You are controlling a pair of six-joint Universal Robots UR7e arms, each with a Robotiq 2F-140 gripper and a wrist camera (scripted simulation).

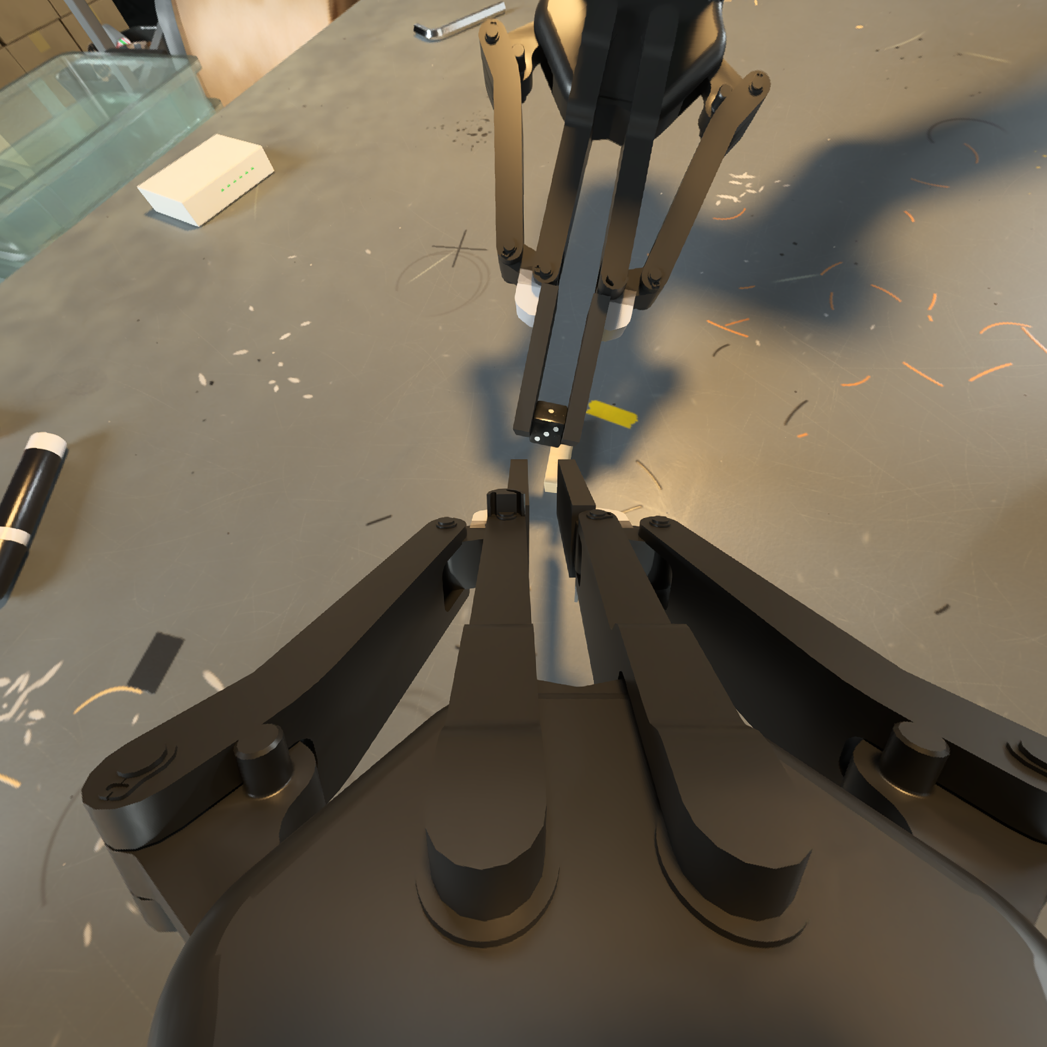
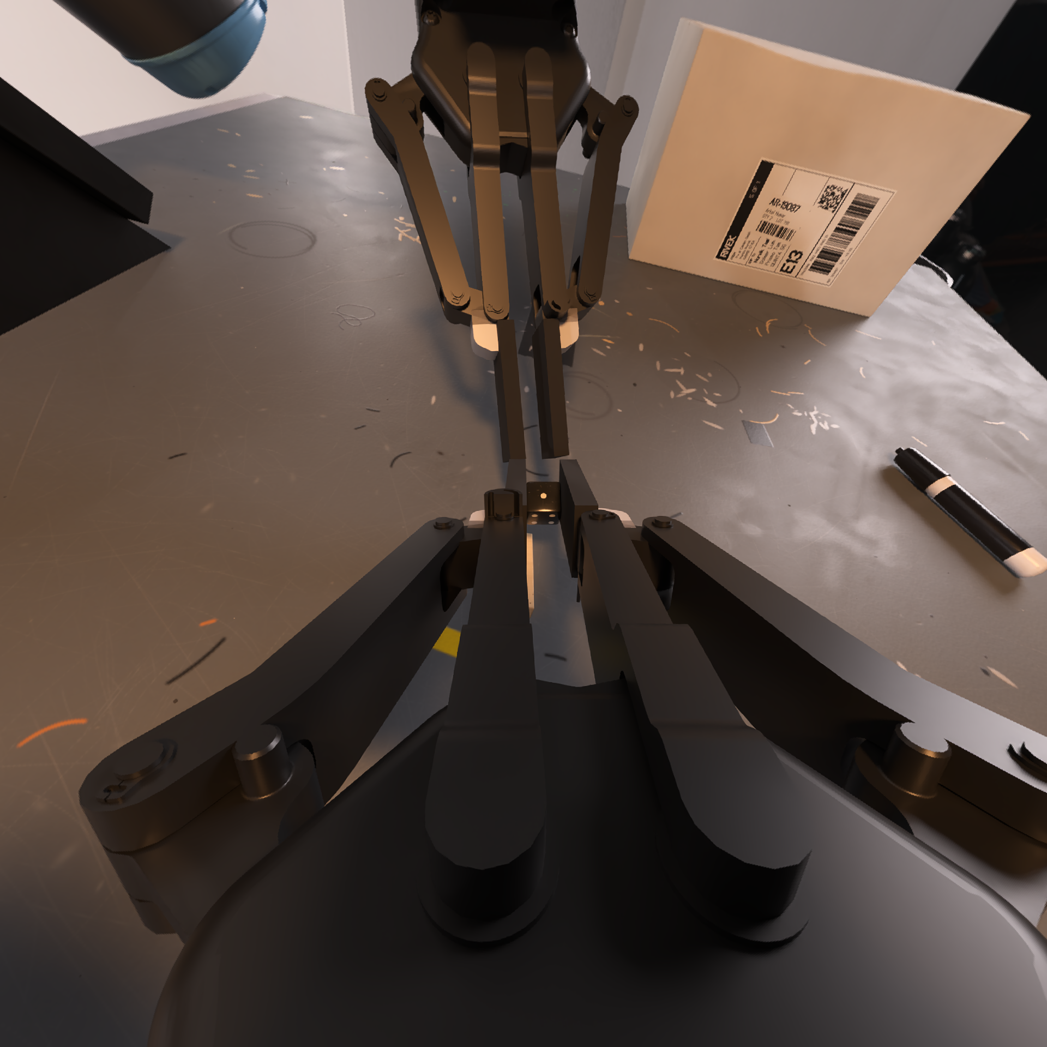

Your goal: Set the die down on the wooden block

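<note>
A black die with white pips (image 1: 548,426) is held between the fingertips of my right gripper (image 1: 547,437), which reaches in from the far side. The die also shows in the right wrist view (image 2: 543,501), clamped in my right gripper (image 2: 542,477). A small pale wooden block (image 1: 551,475) sits just below the die, on the table beyond the fingertips of my left gripper (image 1: 542,471). In the right wrist view the left gripper (image 2: 533,453) faces mine tip to tip, and my right gripper's left finger hides most of the block.
On the grey scratched table (image 1: 340,453) lie a white box with green lights (image 1: 207,178), a glass tank (image 1: 85,141), a black-and-white marker (image 1: 25,510), a hex key (image 1: 459,22) and yellow tape (image 1: 612,413). A labelled cardboard box (image 2: 816,170) stands far right.
</note>
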